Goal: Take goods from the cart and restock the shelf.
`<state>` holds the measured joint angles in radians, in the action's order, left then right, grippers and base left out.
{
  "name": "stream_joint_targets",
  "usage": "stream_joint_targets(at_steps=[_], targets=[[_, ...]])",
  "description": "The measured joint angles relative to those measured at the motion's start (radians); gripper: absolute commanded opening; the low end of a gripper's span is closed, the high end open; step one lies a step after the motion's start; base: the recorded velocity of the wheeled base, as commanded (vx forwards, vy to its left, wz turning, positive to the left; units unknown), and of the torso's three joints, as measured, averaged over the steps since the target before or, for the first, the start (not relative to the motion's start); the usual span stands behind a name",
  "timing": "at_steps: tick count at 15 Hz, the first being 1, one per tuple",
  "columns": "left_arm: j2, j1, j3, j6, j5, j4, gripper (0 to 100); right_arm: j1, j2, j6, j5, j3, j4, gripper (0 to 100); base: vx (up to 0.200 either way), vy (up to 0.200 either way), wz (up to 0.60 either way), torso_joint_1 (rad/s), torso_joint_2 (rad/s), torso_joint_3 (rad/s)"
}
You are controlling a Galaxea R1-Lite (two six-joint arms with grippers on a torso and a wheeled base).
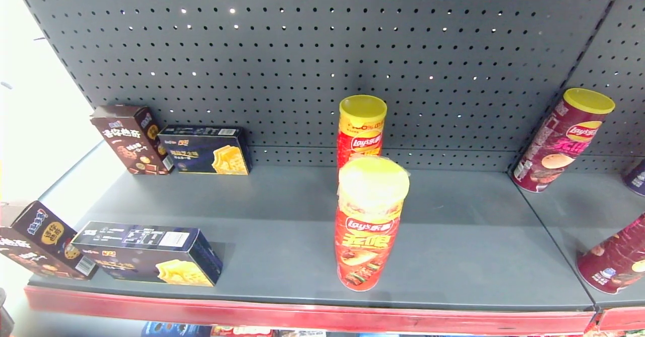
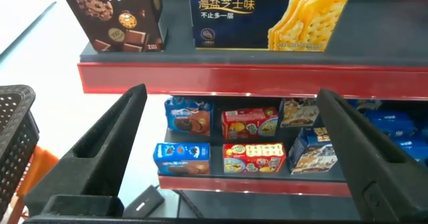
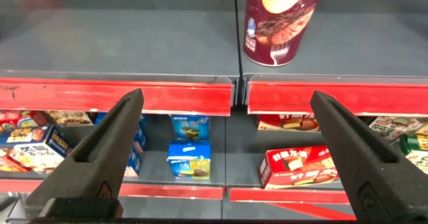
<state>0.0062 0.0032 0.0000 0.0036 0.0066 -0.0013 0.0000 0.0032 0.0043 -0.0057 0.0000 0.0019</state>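
Note:
Two red chip cans with yellow lids stand mid-shelf, one at the front (image 1: 370, 226) and one behind it (image 1: 362, 130). Brown cookie boxes (image 1: 132, 139) (image 1: 40, 241) and dark blue cracker boxes (image 1: 206, 149) (image 1: 146, 253) sit at the left. My left gripper (image 2: 231, 150) is open and holds nothing, below the shelf's red edge (image 2: 247, 80), under a cookie box (image 2: 117, 13) and a cracker box (image 2: 267, 13). My right gripper (image 3: 227, 150) is open and holds nothing, below the red edge (image 3: 120, 93), with a maroon can (image 3: 277, 20) standing above it.
Maroon chip cans stand on the right-hand shelf section, one at the back (image 1: 562, 140) and one near the front (image 1: 615, 256). Lower shelves hold several small snack boxes (image 2: 251, 157) (image 3: 294, 167). A black mesh basket (image 2: 13, 137) sits beside the left gripper.

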Motion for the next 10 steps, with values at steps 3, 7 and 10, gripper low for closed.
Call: stream_joint_targets(at_steps=[3,7,10], targets=[[0.0,-0.001,0.0,0.0,0.0,0.0,100,0.0,0.0,-0.001,0.0,0.0,0.001,100,0.0,0.0,0.0,0.0,0.0,0.0],[0.0,-0.001,0.0,-0.001,0.001,0.0,100,0.0,0.0,0.0,0.0,0.0,0.001,100,0.0,0.0,-0.15,0.001,0.0,0.001],[0.0,0.0,0.0,0.0,0.001,0.0,100,0.0,0.0,0.0,0.0,0.0,0.002,100,0.0,0.0,0.0,0.0,0.0,0.0]])
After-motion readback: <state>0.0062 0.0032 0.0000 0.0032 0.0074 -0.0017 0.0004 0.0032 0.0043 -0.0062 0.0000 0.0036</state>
